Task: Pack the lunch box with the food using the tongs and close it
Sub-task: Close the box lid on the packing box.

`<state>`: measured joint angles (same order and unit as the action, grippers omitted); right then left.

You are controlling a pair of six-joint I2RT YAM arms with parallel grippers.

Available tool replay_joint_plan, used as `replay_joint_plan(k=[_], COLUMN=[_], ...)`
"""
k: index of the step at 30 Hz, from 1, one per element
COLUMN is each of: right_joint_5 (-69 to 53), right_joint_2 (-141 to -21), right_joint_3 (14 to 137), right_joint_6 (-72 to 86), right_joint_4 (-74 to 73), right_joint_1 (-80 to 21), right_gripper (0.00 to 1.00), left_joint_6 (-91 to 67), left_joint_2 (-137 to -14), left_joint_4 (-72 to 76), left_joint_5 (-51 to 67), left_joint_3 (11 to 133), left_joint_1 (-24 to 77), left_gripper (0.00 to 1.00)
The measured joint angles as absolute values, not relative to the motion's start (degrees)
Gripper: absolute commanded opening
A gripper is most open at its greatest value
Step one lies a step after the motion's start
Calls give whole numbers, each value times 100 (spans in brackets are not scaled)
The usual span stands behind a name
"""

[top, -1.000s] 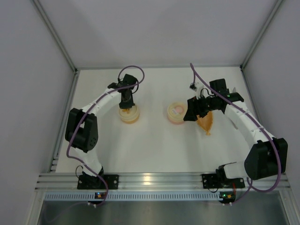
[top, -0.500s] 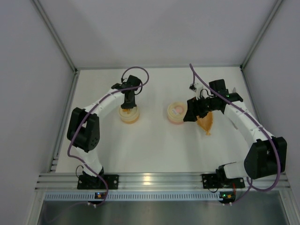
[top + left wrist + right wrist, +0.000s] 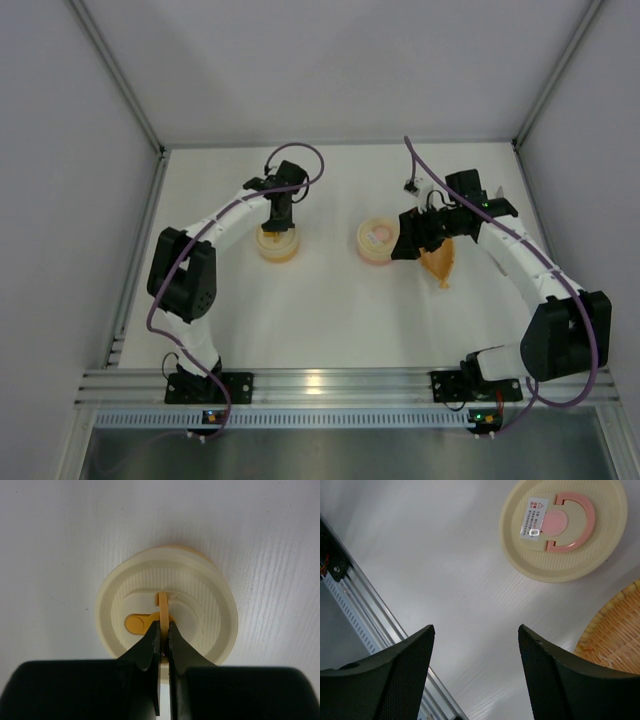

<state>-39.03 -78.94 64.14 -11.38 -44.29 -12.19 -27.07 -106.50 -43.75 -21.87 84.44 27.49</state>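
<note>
Step in hand: judged as lid handling, not packing; no food is being carried.
Left jaws: the left gripper (image 3: 164,628) is pinched shut on the thin upright ring handle (image 3: 163,605) of a ribbed cream lid (image 3: 200,595) with a yellow tab.
That container: an orange-trimmed tub (image 3: 276,245), at 9 o'clock from the lunch box on the white surface (image 3: 330,300).
Right jaws: the right gripper (image 3: 475,628) is spread wide, holds nothing and hangs above the bare surface.
Lunch box: the lunch box (image 3: 377,240) sits right of centre, with its pink-marked lid (image 3: 562,527) apparently resting on top.
Basket: an orange basket lies at 4 o'clock from the lunch box and looks woven from the right wrist.
Next move: probably needs a straight lift on the ring, and then the tongs must be picked up.
Hidden: the tongs show only in part, behind the right arm. Loose chunks cannot be made out, and both tubs' insides are covered.
</note>
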Motion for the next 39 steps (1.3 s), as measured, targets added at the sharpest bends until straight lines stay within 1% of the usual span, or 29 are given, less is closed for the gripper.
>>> replay_joint_plan(k=[7,14,27,33,34,37,38,39], right_joint_5=[-3903,-3903,-3905,-3905,-3905,-3905,-3905,-3905], right_joint_2=[-7894,-7894,-7968,-7970,-7970,-7970,-7970,-7970], right_joint_3=[6414,6414,6414,6414,6414,6414,6414,6414], right_joint_6=[-1138,-1140,-1142,-1140,-1140,-1140,-1138,-1138], right_joint_4=[-4431,-4431,-4436,-4438,-4438,-4438,-4438,-4438], right_joint_1=[-1219,-1219,-1219,-1219,-1219,-1219,-1219,-1219], right_gripper=[67,67,67,67,67,67,68,67], left_joint_6=[-2499,-1765,537,1391,1485,1717,1785,1852], left_joint_2=[-10726,-10604,-9786,-9535,-9526,-9515,-9513,-9513], left_joint_4=[-4357,-4021,-3006,-2777,-2770,-2770,-2775,-2779], left_joint_5=[-2108,-1865,-362,283,338,495,565,657], left_joint_3=[8525,8298,7124,6764,6753,6735,6731,6731], left_joint_1=[2749,2746,2727,2716,2716,2709,2705,2703], left_gripper=[0,0,0,1,2,17,32,41])
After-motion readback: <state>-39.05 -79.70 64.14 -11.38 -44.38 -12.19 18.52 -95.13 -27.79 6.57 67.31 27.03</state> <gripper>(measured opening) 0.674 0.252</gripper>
